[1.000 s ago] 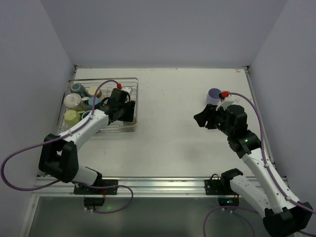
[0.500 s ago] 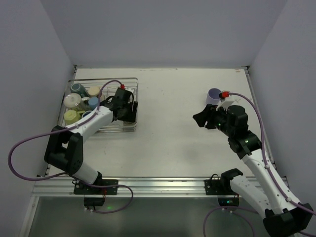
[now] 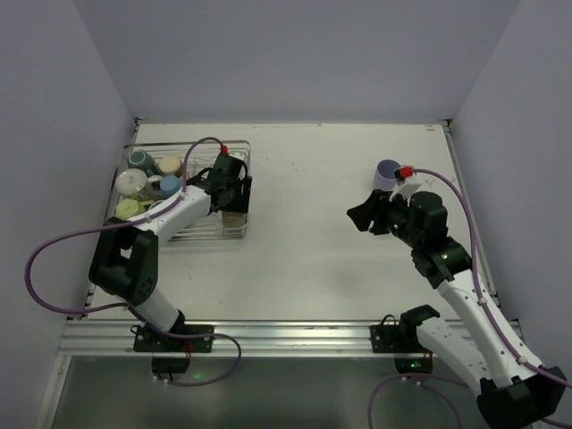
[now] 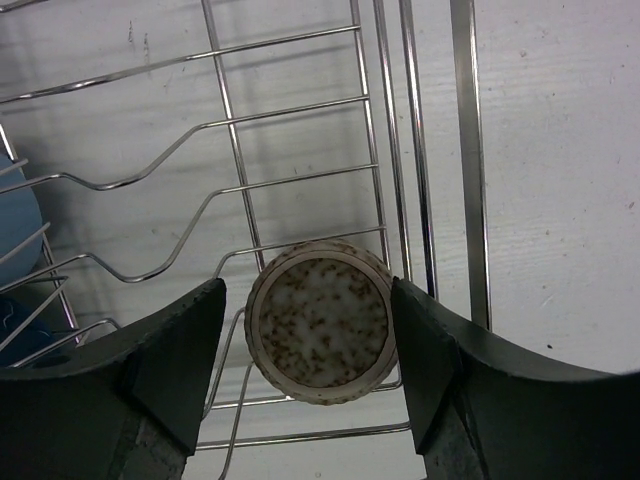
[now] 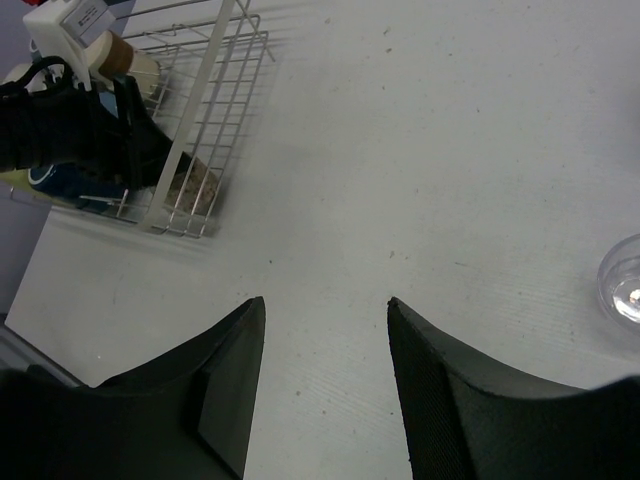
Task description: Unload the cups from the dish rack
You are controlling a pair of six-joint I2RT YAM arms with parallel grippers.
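Note:
The silver wire dish rack (image 3: 143,234) stands at the far left. It holds a dark teal cup (image 3: 138,161), a tan cup (image 3: 170,165), a cream cup (image 3: 130,183), a light blue cup (image 3: 168,185) and a pale yellow cup (image 3: 128,211). My left gripper (image 3: 232,192) hangs over the rack's right end. In the left wrist view it (image 4: 308,290) is open, with one finger on each side of an upside-down speckled tan cup (image 4: 320,325). A lavender cup (image 3: 388,172) stands on the table at the right. My right gripper (image 3: 362,217) is open and empty (image 5: 325,302).
White walls close the table on the left, back and right. The right wrist view shows the rack (image 5: 205,95) and the speckled cup (image 5: 192,188) far off, and a pale round rim (image 5: 625,280) at its right edge.
My left gripper has moved a little farther back at the rack's right end, above the speckled cup. The right gripper has barely moved.

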